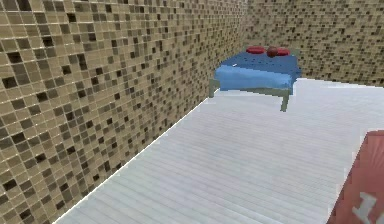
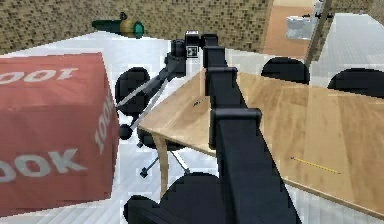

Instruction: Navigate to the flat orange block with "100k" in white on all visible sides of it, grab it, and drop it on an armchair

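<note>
Where arm (image 2: 235,130) crosses counter (image 2: 310,120): hand (image 2: 138,98) at 10 o'clock, orange "100k" block (image 2: 50,130) at 9 o'clock; hand grasps the block. Forward view: blue bed (image 1: 255,72), 1 o'clock.

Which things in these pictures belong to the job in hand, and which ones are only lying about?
Belong to the job:
- large orange block with white lettering
- dark gripper on the arm

Only lying about:
- long light wooden table
- black chairs around it
- thin yellow pencil on the table
- blue bed with two red pillows
- dark green object on the floor
</note>
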Motion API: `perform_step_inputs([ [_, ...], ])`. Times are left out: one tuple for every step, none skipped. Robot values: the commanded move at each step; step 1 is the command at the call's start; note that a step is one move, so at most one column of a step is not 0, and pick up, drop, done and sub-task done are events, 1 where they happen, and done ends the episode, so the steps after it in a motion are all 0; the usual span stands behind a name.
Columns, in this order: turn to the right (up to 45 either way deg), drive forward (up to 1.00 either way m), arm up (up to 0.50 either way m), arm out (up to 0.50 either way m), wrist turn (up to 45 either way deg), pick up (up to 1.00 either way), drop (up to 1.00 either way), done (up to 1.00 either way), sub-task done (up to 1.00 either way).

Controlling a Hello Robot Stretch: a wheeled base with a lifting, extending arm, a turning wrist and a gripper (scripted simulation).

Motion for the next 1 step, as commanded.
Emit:
perform_step_inputs([
  [0.0,0.0,0.0,-0.44,0.0,0.0,0.0,0.0,0.0],
])
